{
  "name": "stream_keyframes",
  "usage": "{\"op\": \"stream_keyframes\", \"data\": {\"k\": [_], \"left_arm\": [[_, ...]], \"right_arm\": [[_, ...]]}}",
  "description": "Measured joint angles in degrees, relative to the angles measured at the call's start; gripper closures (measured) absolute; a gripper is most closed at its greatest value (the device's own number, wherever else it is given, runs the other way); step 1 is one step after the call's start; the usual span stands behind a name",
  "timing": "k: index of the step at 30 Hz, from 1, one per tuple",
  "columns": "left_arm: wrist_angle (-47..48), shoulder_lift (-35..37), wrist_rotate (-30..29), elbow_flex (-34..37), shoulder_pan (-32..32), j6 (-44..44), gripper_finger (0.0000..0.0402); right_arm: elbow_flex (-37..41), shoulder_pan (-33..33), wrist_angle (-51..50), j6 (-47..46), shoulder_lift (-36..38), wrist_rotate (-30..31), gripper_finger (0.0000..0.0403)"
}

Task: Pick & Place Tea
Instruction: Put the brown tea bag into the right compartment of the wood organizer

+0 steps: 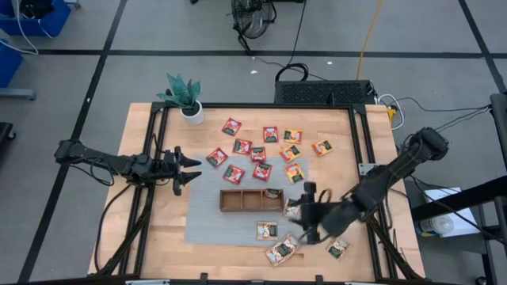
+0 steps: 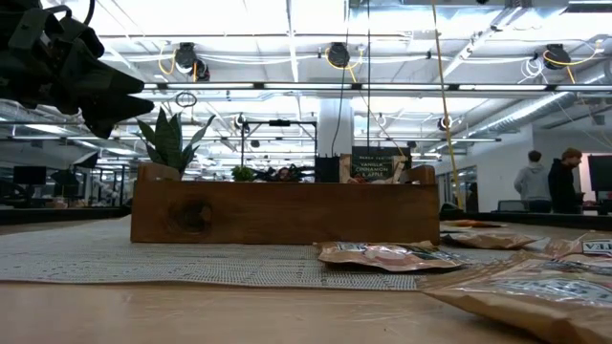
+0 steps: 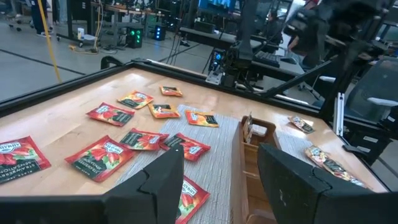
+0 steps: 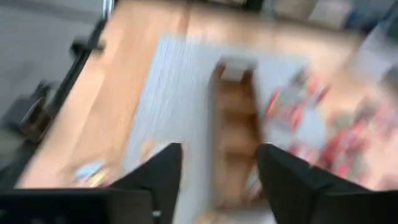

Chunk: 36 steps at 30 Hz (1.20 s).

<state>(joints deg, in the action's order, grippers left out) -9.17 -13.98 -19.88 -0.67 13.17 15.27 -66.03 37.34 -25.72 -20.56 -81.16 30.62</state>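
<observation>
Jaws: I see right gripper [image 1: 305, 212] apart, empty, by tray's [image 1: 252, 200] right end | left gripper [image 1: 188, 170] apart, waiting left | tea sachets [image 1: 261, 153] scattered on surface beyond tray, some nearer.

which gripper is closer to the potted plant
Left. The left gripper hangs over the table's left side, just in front of the potted plant. The right gripper is far across the table by the right end of the wooden tray.
</observation>
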Motion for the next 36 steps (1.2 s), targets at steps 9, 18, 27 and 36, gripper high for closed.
{"op": "stream_keyframes", "data": {"k": [9,18,27,36], "left_arm": [[0.0,0.0,0.0,0.0,0.0,0.0,0.0197],[0.0,0.0,0.0,0.0,0.0,0.0,0.0197],[-0.1,0.0,0.0,0.0,0.0,0.0,0.0197],[0.0,0.0,0.0,0.0,0.0,0.0,0.0197]], "right_arm": [[-10.2,-1.7,-11.1,-29.1,-14.1,-26.2,0.0150],[7.3,-0.7,10.1,-44.0,-12.5,-26.3,0.0167],[15.9,-0.1,19.5,-48.0,-11.9,-26.4,0.0177],[16.0,-0.1,20.4,-47.1,-11.9,-26.5,0.0183]]}}
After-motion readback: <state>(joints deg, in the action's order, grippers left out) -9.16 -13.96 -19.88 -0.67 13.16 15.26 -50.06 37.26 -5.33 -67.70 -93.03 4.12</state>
